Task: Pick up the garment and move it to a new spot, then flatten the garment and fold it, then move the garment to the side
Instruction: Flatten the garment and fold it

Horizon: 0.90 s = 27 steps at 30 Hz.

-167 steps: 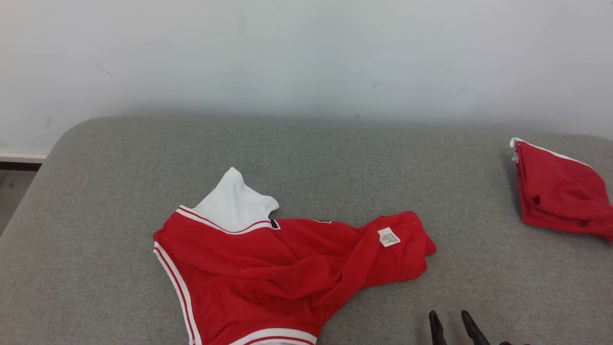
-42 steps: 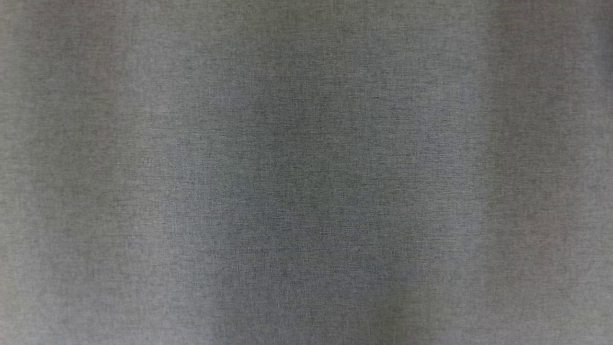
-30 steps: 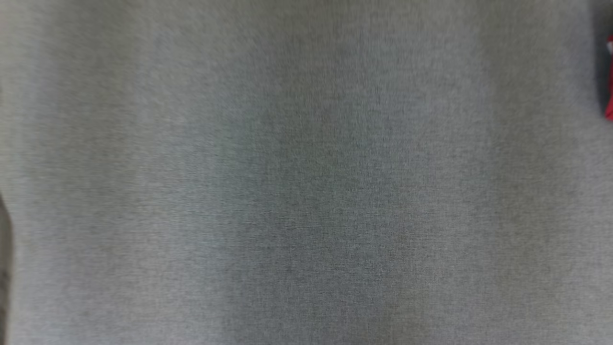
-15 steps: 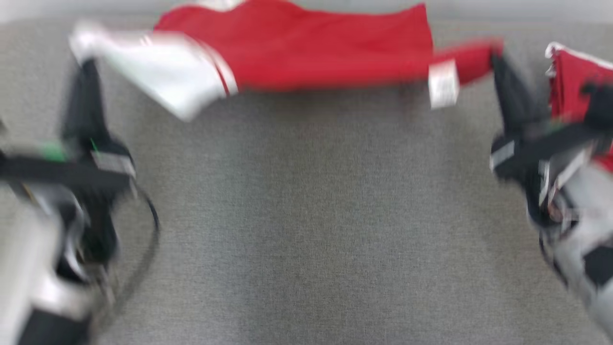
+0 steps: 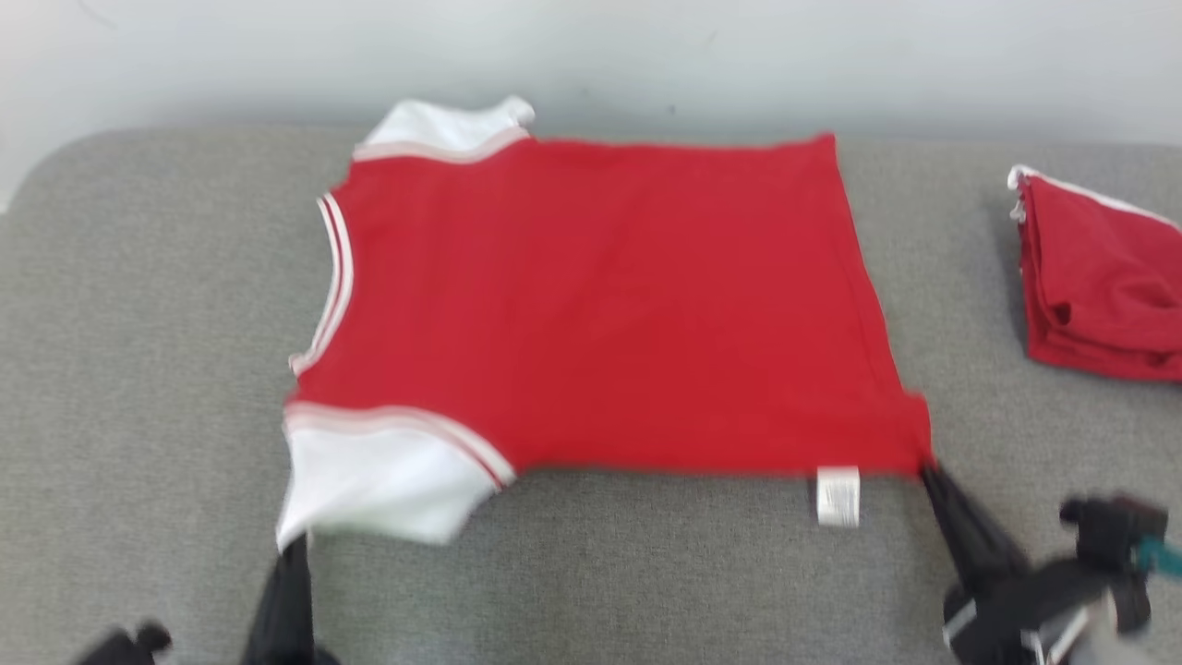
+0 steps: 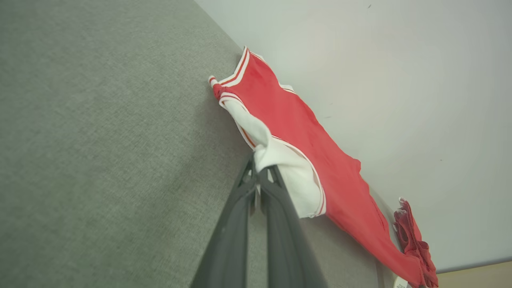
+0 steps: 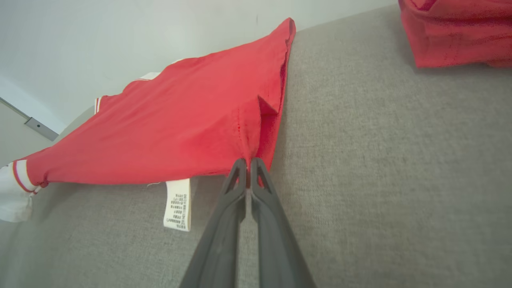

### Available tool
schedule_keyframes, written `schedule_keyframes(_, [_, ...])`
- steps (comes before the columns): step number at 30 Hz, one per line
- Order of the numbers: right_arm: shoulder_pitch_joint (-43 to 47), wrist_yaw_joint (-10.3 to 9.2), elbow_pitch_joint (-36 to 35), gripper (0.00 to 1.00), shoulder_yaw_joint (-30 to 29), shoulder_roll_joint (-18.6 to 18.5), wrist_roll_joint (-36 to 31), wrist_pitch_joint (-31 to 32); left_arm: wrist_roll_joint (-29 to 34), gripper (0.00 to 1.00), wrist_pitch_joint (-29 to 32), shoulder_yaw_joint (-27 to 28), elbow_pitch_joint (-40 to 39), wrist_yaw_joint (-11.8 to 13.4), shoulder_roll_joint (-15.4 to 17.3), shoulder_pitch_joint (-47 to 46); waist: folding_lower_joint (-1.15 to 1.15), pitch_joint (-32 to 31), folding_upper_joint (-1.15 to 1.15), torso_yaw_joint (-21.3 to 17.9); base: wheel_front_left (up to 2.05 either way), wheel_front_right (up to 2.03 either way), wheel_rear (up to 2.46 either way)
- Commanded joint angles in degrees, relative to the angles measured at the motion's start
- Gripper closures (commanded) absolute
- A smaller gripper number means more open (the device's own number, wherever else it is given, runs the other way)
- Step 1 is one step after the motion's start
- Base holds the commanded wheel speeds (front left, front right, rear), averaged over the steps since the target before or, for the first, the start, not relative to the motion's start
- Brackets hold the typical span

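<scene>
From where I stand, a wide grey padded surface with a woven cloth cover and rounded far corners runs right up against a plain pale wall, which has a few small dark marks on it. The right wrist view catches a strip of grey baseboard low on that wall, off the surface's left end. The garment, a red shirt with white sleeves and red-and-white striped trim, is spread mostly flat across the middle and far part of the surface, collar end to the left and hem to the right, its far edge just beside the wall. A white care label hangs out from its near edge. The left gripper is pinched tight on the near white sleeve, lifting that corner a little off the cloth. The right gripper is clamped on the near hem corner, where the red fabric bunches at the fingertips. Well apart to the far right lies a second red garment, folded into a loose bundle with a white edge.
</scene>
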Motion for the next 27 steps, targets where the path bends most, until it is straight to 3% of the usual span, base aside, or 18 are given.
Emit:
schedule_keyframes(1, [2.4,-0.12,-0.2,1.0,-0.6,0.4,-0.5,-0.4,-0.4,1.0,-0.5,0.0,0.2,0.2,-0.5,1.9,0.01,-1.7,0.02,0.8,0.0,0.0,0.0])
schedule_keyframes(8, [15.3,-0.12,-1.6,1.0,-4.2,2.5,-1.1,0.0,-1.5,1.0,-1.6,1.6,0.1,0.7,-4.4,13.0,0.01,-5.4,0.02,2.1,0.0,0.0,0.0])
schedule_keyframes(16, [22.8,-0.12,-5.1,1.0,-9.7,4.6,-3.5,2.3,-0.6,1.0,-1.6,0.7,-1.0,1.0,-4.7,17.4,0.01,-6.2,0.02,2.3,0.0,0.0,0.0])
schedule_keyframes(27, [15.4,-0.12,-10.2,1.0,-13.9,7.4,-6.9,10.0,2.3,1.0,4.0,0.0,2.0,-1.1,-0.5,0.5,0.01,-6.1,0.02,1.0,0.0,0.0,0.0])
